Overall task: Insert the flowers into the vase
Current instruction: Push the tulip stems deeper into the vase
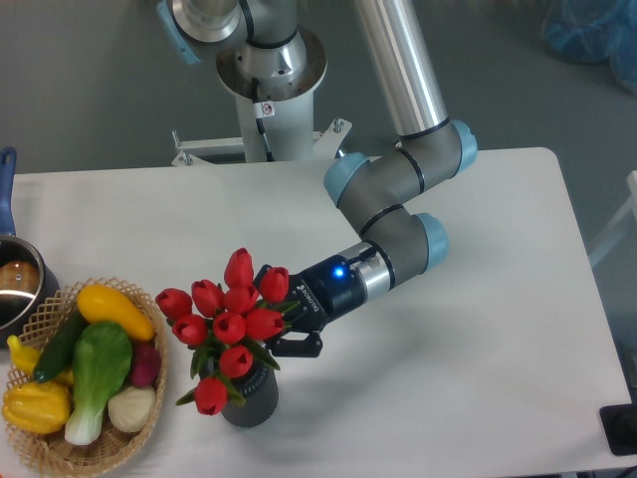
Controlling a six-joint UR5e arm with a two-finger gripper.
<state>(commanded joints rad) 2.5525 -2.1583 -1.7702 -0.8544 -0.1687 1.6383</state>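
Your gripper (267, 337) clamps flowers (225, 320), stems in vase (251, 396) mouth, near-left on table (478, 329). White wrist lettering reads Robotiq.

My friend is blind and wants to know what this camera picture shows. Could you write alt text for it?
A robot arm's gripper holds a bunch of red tulips over a dark grey vase on a white table, the stems reaching into its mouth. At the left stand a wicker basket of vegetables and a metal pot.
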